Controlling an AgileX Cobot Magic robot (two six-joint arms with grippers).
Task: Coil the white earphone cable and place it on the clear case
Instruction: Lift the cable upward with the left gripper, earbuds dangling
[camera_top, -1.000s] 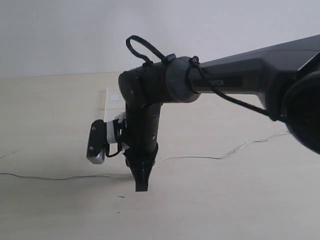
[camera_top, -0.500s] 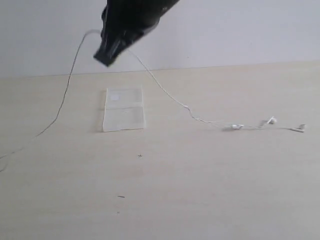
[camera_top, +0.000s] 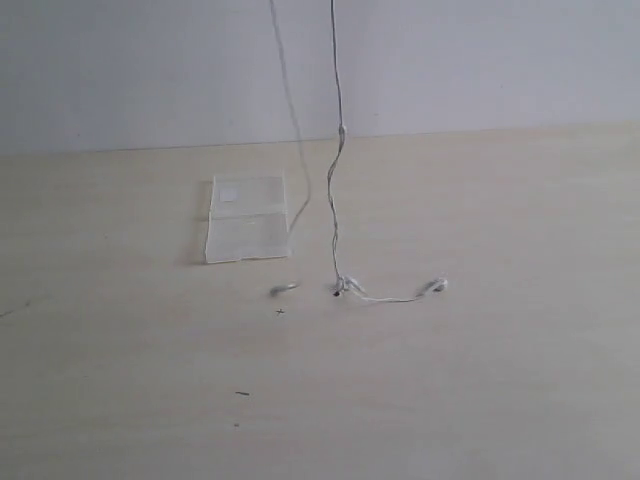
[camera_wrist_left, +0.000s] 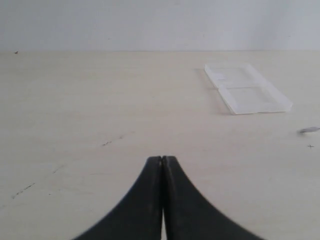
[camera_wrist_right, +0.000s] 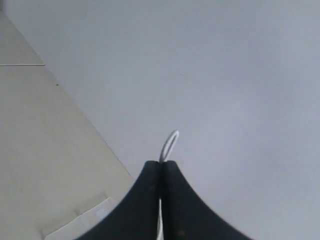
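My right gripper dangles the white earphone cable
Jaws pinched tight on a hair-thin loop (two strands drop below); its earbuds rest on the table at four o'clock from the clear case. My left gripper is closed on nothing.

The left gripper hovered over a pale wooden table, its two black fingers pressed together with nothing between them. Well beyond the tips and off to one side lay the clear case, flat on the tabletop, its two panels joined by a crease. A small grey object, too blurred to identify, rested near the case. A plain wall stood behind.
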